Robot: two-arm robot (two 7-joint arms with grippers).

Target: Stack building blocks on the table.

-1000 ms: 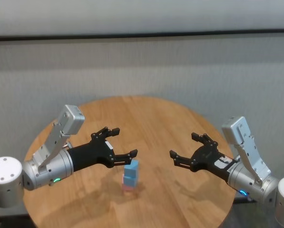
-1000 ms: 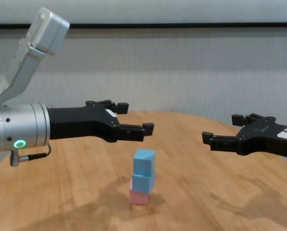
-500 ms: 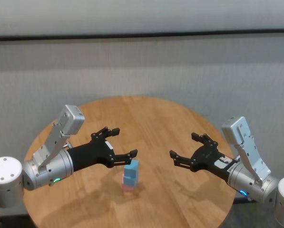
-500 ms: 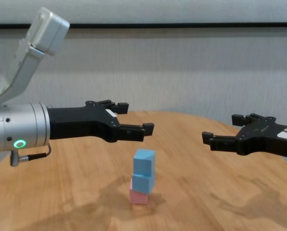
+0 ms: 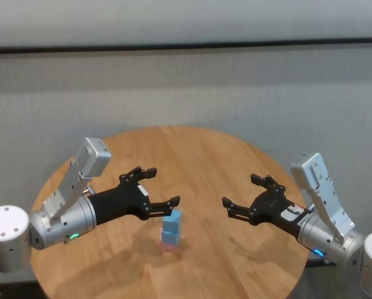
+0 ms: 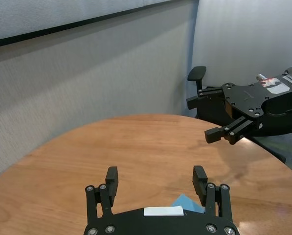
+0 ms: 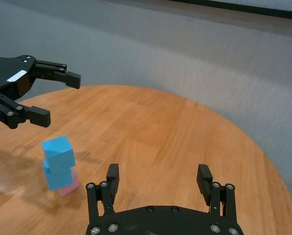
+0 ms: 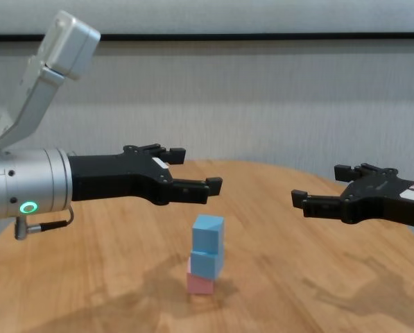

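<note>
The three building blocks stand as one stack near the middle of the table point(image 5: 204, 156). The pale pink block point(image 8: 200, 284) is at the bottom, with a light blue block point(image 8: 207, 261) on it and the second light blue block point(image 8: 208, 232) on top, slightly offset. The stack also shows in the head view point(image 5: 171, 227) and the right wrist view point(image 7: 58, 152). My left gripper point(image 8: 200, 170) is open and empty, hovering just above and to the left of the stack. My right gripper point(image 8: 317, 185) is open and empty, well to the right of the stack.
A grey panelled wall point(image 5: 235, 87) stands behind the round table. A black office chair point(image 6: 197, 76) shows beyond the table's edge in the left wrist view. Bare wood lies all around the stack.
</note>
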